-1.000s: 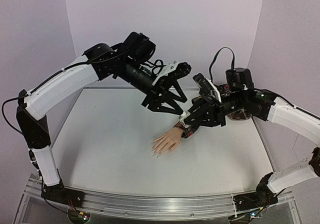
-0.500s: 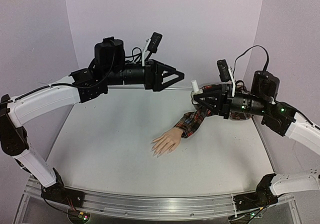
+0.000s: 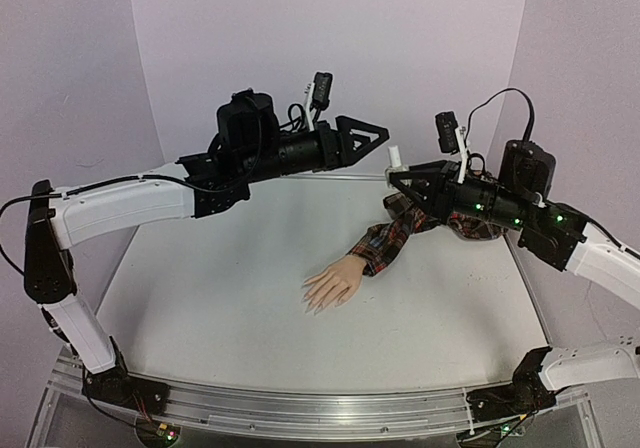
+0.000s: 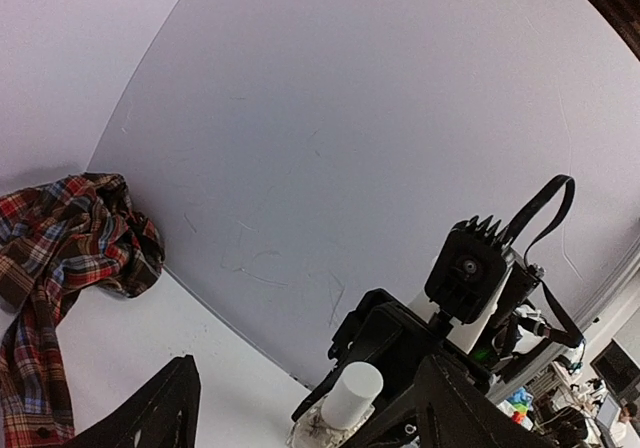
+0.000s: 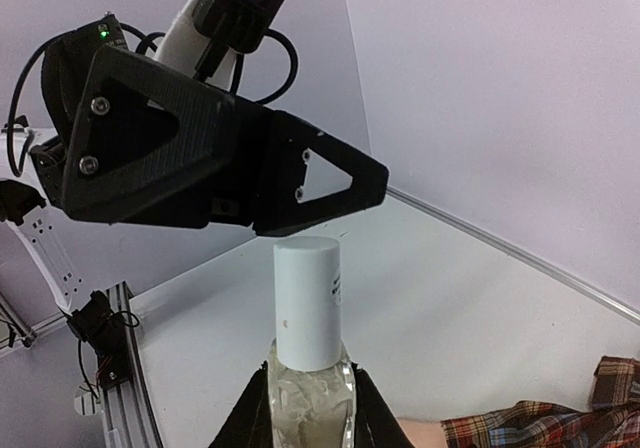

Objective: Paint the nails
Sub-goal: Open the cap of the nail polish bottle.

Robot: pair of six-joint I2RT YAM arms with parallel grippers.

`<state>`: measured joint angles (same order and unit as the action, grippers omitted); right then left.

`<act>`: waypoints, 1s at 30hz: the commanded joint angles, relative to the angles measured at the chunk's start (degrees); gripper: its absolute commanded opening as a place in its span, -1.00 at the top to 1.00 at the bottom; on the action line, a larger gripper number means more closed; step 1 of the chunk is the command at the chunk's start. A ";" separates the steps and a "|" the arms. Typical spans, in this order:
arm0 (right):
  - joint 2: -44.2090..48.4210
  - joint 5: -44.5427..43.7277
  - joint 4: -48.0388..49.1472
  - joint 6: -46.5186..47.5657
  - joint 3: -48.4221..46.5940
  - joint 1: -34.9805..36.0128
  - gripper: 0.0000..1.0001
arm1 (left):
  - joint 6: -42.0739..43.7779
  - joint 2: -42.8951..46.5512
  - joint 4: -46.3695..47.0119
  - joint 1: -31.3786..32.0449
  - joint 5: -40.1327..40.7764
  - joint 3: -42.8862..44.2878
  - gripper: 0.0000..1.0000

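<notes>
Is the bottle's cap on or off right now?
On: the white cap sits atop the clear bottle, which is pinched between the right fingers. The left fingers are spread and not closed on it.

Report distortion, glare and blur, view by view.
Top external: even light, sharp, no glare on the table. Left wrist: wide-angle lens bends the wall corner into a curve. Right wrist: bottle close-up, sharp, looming large.
</notes>
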<state>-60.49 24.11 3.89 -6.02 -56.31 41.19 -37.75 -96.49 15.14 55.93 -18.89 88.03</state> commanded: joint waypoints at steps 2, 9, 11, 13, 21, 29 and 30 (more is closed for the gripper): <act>-0.67 5.06 4.48 -2.10 -2.47 0.25 1.00 | -2.21 -2.82 8.15 0.33 -10.49 3.61 -0.40; -2.26 14.62 6.11 -6.04 -4.54 0.21 1.00 | -4.12 -3.01 17.60 0.49 -22.64 1.32 -0.18; -2.64 17.38 6.34 -6.95 -5.22 0.21 1.00 | -3.61 -2.93 16.95 0.53 -24.78 1.38 -0.13; -2.86 19.88 6.31 -7.57 -5.91 0.20 1.00 | -2.93 -2.34 15.98 0.50 -25.62 1.04 -0.08; -3.38 23.42 6.31 -7.69 -6.79 0.06 1.00 | -1.60 0.52 15.35 0.50 -26.55 -1.01 0.03; -3.92 25.15 6.24 -7.43 -7.35 0.03 1.00 | 2.17 2.44 9.91 0.51 -25.84 -0.17 0.18; -4.01 25.12 6.22 -7.43 -7.40 0.03 1.00 | 2.39 2.23 9.20 0.50 -25.88 0.26 0.18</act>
<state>-63.90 46.89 6.85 -13.17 -60.54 41.19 -37.98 -97.04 26.26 56.31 -44.01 86.85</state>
